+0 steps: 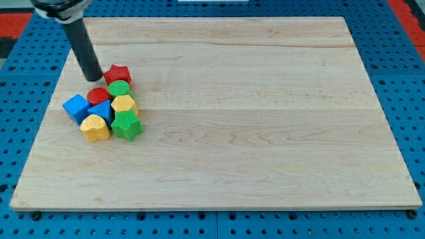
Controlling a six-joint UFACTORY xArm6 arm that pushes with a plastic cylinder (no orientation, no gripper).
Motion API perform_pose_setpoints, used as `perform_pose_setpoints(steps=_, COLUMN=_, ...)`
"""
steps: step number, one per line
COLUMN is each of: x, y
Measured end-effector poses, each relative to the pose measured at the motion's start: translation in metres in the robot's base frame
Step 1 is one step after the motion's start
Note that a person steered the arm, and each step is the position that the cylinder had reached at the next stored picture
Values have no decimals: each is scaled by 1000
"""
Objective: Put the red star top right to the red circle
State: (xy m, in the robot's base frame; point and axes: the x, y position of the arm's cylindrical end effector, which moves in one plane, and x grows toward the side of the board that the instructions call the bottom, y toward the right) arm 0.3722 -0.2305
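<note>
Pale wooden board on blue pegboard

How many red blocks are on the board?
2. The red star sits at the top of the cluster, just right of my tip. The red circle lies below-left of it, partly hidden among the other blocks. More could be hidden, though none shows.

Legible markings: none.
No text, label, brand, number or sign can be read on any surface in the camera view.
</note>
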Motion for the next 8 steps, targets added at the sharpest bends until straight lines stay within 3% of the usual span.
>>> perform_pose_setpoints(steps=1, x=2, y=-13)
perform_pose_setpoints(steps=2, x=-47, y=-41)
perform_pose_setpoints(steps=3, x=-70, y=56)
perform_pose_setpoints(steps=4, x=-62, y=107)
perform_pose_setpoints(steps=5, x=-59, y=87)
perform_pose_setpoints(steps=7, x=-4, y=66)
perform_pose_setpoints(steps=8, x=2, y=58)
